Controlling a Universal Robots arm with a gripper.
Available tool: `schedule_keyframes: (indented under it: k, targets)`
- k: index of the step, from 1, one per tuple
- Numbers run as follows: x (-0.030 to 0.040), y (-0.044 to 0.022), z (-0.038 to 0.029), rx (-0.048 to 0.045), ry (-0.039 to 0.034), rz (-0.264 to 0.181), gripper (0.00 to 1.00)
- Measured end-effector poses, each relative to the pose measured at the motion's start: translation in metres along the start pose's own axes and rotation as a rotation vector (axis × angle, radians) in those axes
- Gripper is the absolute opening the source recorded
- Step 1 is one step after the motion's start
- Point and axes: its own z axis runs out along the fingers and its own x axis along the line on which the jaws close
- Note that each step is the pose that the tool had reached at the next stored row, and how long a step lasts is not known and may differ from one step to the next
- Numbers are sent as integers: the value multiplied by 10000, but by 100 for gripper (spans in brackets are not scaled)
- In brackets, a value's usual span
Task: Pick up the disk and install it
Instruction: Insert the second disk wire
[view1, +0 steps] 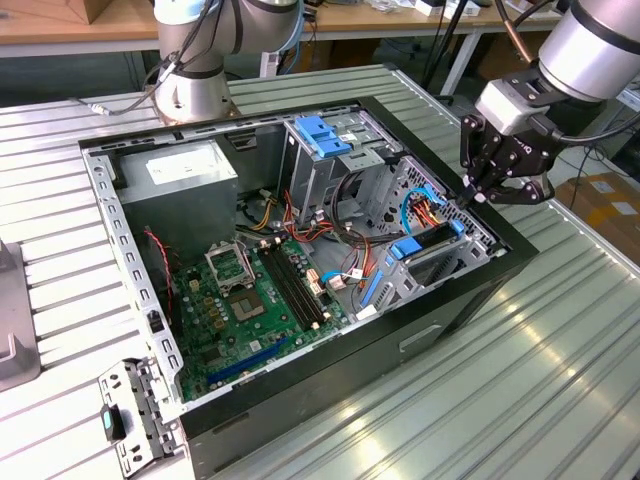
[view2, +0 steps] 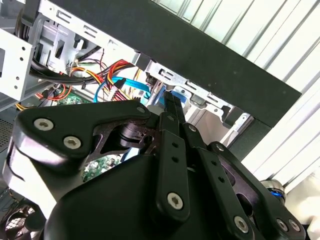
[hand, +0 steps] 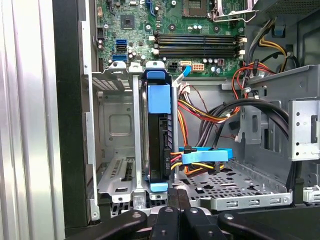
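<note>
The disk (view1: 428, 240), a dark drive in a bright blue carrier, stands on edge in a slot of the metal drive cage (view1: 440, 265) at the front corner of the open computer case. In the first wrist view the disk (hand: 159, 135) sits deep between the cage walls, its blue end facing me. My gripper (view1: 466, 200) hangs just above that end, at the exterior view's right. Its fingers are shut together, tips (view2: 172, 102) right at the carrier's edge (hand: 159, 187). I cannot tell whether they touch it.
Red, yellow and black cables (hand: 210, 120) and a blue flat cable (hand: 207, 156) crowd the bay beside the disk. The case also holds a motherboard (view1: 250, 290), a grey power supply (view1: 185, 180) and a light-blue latch piece (view1: 322, 135). A loose metal bracket (view1: 135, 415) lies outside.
</note>
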Motion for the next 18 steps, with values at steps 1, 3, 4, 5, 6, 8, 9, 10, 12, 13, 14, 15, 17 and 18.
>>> schedule_keyframes:
  k: [1, 3, 4, 5, 6, 8, 9, 10, 12, 13, 14, 15, 17, 18]
  targets:
    - [0, 2, 0, 0, 1, -1, 10]
    - [1, 4, 0, 0, 0, 0, 10]
    - [0, 4, 0, 0, 0, 0, 10]
    - [0, 4, 0, 0, 0, 0, 10]
    - [0, 5, 0, 0, 1, 0, 10]
    - [0, 5, 0, 0, 0, 0, 10]
    - [0, 6, 0, 0, 1, 1, 11]
    - [0, 6, 0, 0, 1, 1, 17]
    - [0, 6, 0, 0, 0, 0, 29]
    - [0, 7, 0, 0, 0, 1, 29]
    - [0, 7, 0, 0, 1, 1, 42]
    - [0, 7, 0, 0, 1, 1, 42]
    - [0, 7, 0, 0, 0, 1, 48]
    - [1, 7, 0, 0, 1, 1, 48]
